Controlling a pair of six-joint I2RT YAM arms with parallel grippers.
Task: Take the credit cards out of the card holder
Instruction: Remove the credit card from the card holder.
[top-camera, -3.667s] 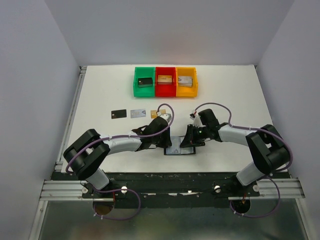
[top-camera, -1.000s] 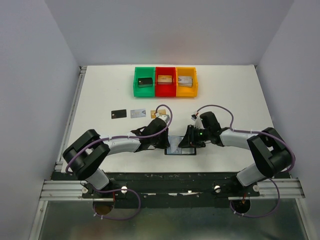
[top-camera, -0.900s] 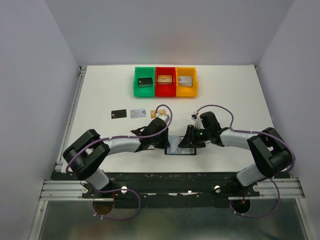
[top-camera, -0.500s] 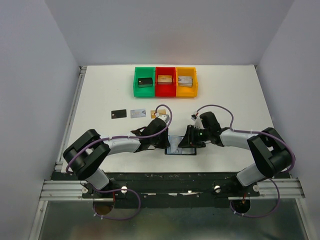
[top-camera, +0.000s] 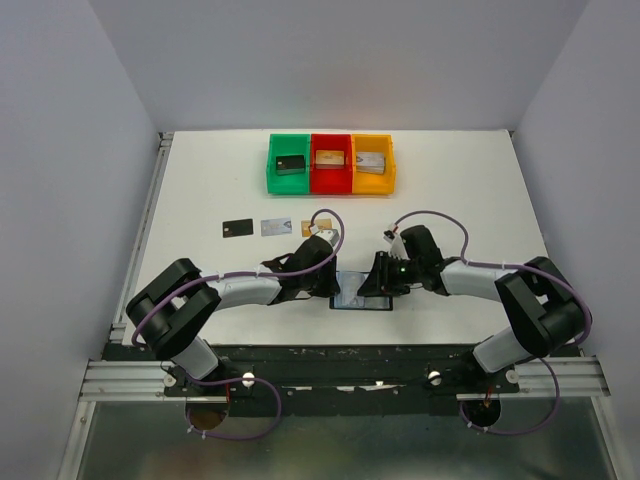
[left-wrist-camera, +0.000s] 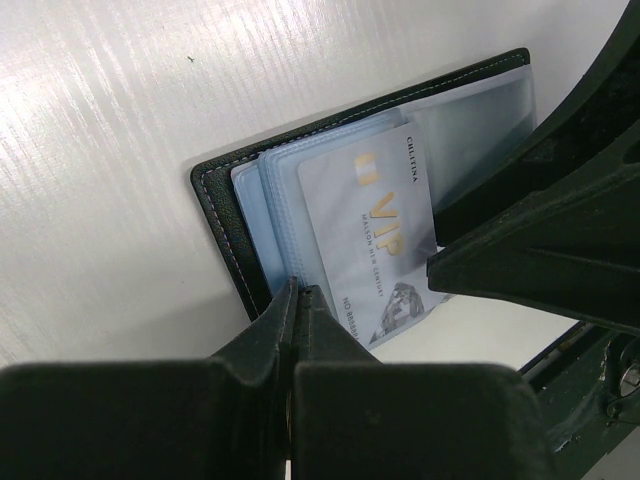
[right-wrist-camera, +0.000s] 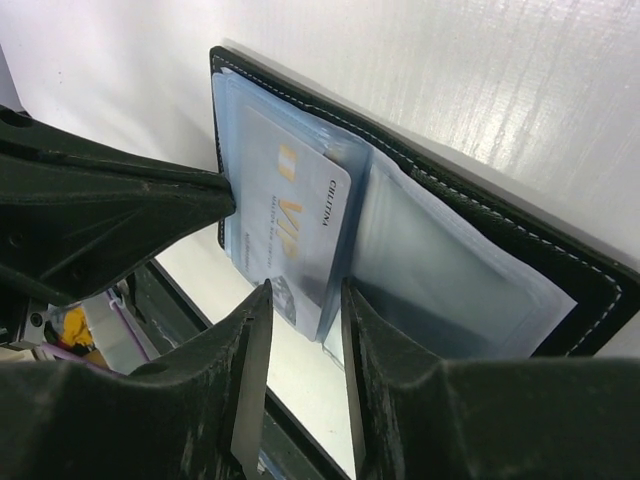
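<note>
The card holder (left-wrist-camera: 215, 200) lies open on the table, black outside with blue-grey clear sleeves. A silver-grey VIP credit card (left-wrist-camera: 375, 240) sticks partly out of a sleeve toward the near edge. My left gripper (left-wrist-camera: 298, 290) is shut, its tips resting on the sleeves at the holder's left half. My right gripper (right-wrist-camera: 305, 295) is open, its fingers straddling the protruding lower corner of that card (right-wrist-camera: 290, 225). In the top view both grippers, left (top-camera: 334, 287) and right (top-camera: 372, 288), meet over the holder (top-camera: 352, 299). A black card (top-camera: 237, 228), a silver one (top-camera: 275, 227) and a tan one (top-camera: 308, 226) lie on the table.
Green (top-camera: 289, 178), red (top-camera: 331, 180) and yellow (top-camera: 372, 180) bins stand in a row at the back, each with a block inside. The table's near edge and the black mounting rail (top-camera: 360, 355) run just below the holder. The left arm's cable loops over the tan card.
The right gripper's jaws have spread a little around the card's corner. Both arms have hardly moved, and the left gripper stays shut.
</note>
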